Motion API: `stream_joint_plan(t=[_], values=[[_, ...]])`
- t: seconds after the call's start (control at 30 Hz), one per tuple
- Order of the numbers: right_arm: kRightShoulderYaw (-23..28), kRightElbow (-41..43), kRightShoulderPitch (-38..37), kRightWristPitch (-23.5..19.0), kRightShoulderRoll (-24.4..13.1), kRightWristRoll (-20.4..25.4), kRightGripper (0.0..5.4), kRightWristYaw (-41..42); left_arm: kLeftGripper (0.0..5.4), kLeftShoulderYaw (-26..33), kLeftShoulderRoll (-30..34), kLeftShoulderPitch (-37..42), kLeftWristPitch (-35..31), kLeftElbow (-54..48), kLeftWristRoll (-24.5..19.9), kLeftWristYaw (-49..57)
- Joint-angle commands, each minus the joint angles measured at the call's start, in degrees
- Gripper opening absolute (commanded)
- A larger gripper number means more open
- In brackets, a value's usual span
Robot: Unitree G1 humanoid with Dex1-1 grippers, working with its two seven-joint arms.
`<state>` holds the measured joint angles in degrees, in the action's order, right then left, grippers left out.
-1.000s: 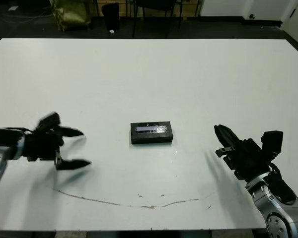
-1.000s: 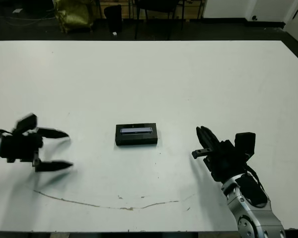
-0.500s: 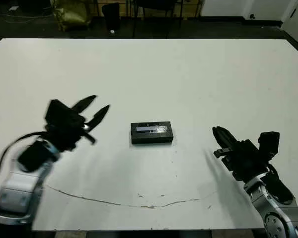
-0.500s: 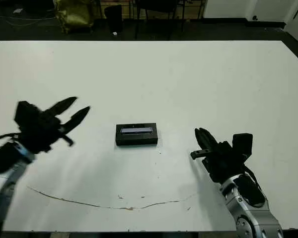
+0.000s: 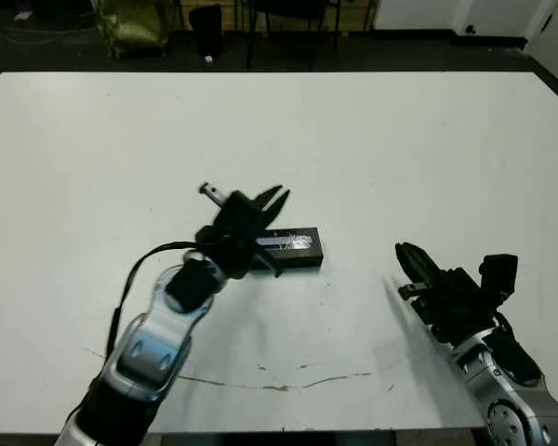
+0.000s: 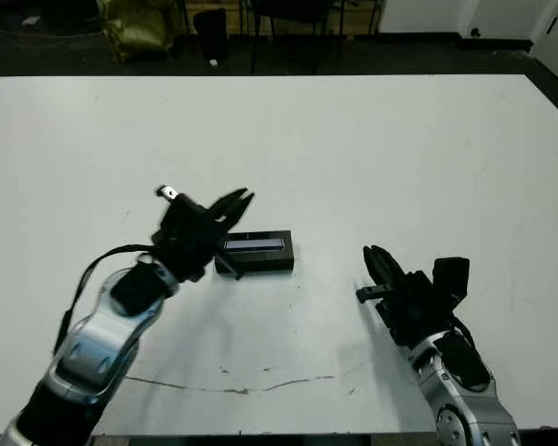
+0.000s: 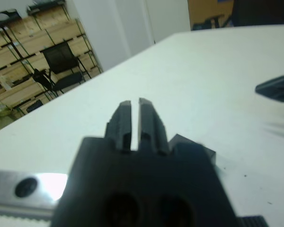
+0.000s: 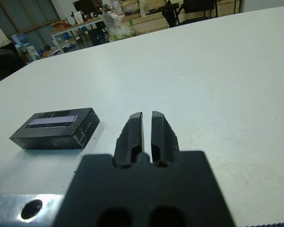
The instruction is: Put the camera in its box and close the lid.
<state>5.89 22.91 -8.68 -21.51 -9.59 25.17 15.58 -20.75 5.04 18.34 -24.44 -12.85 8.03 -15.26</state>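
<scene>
The box (image 8: 54, 127) sits closed near the middle of the desk (image 5: 400, 139), a little toward the near edge, its long sides running parallel to that edge. The lid (image 6: 254, 244) is on it, flat and square with the tray, the pale strip facing up. The camera itself is not visible. The left claw (image 5: 268, 199) hovers over the left end of the box, its arm reaching in diagonally from the near left corner of the desk; in the head views the two fingertips show a small gap, while its own wrist view shows the fingers (image 7: 124, 120) nearly together with only a thin slit between them, and nothing is held there. Whether it touches the lid cannot be told. The right claw (image 6: 372, 263) hangs to the right of the box, apart from it, toward the near right corner of the desk; its fingers (image 8: 134, 132) are close together with a narrow slit and hold nothing.
</scene>
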Motion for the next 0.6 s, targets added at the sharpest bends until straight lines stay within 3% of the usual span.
stream_joint_plan(t=[0.03, 0.3, 0.6], values=[[-0.1, -1.5, -0.6, 1.2, -0.1, -0.6, 0.0, 0.6, 0.02, 0.5, -1.5, 2.2, -4.9, 4.4, 0.0, 0.3], [0.1, -3.7, -0.3, 3.6, 0.0, -0.1, 0.0, 2.3, 0.02, 6.7, -8.7, 2.8, -13.7, 10.3, -6.5, 2.3], [-0.2, -2.1, -0.4, 2.3, -0.5, -1.0, 0.0, 1.0, 0.02, 10.4, -12.7, -0.7, -15.5, 16.9, -11.2, 4.9]])
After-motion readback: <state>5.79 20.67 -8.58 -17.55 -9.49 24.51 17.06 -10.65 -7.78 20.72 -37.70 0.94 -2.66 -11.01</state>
